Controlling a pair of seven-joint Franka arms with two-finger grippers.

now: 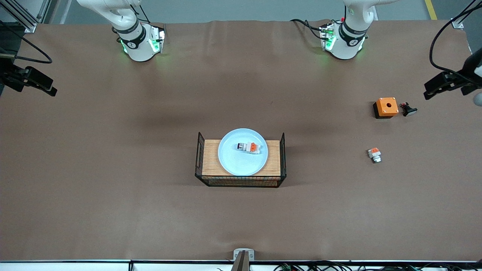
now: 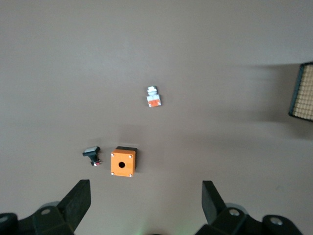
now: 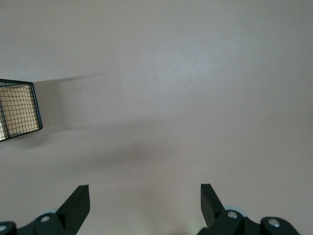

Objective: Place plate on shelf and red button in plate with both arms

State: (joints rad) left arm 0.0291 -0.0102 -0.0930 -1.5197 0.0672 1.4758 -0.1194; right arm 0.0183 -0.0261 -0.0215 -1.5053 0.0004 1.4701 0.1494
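Note:
The pale blue plate (image 1: 237,162) lies on the wooden top of the wire basket (image 1: 197,158) in the middle of the table. The red button (image 1: 249,147), white with an orange-red patch and a dark cap, lies on its side on the plate. My left gripper (image 1: 433,88) is open and empty, up over the left arm's end of the table; its wrist view (image 2: 146,191) shows it above the orange box. My right gripper (image 1: 47,87) is open and empty, up over bare table at the right arm's end (image 3: 145,193).
An orange square box with a hole (image 1: 386,107) (image 2: 122,162) and a small black piece (image 1: 408,109) (image 2: 92,155) lie near the left arm's end. A short white-and-orange block (image 1: 374,154) (image 2: 153,96) lies nearer the front camera. Basket corners show in both wrist views (image 2: 303,93) (image 3: 17,110).

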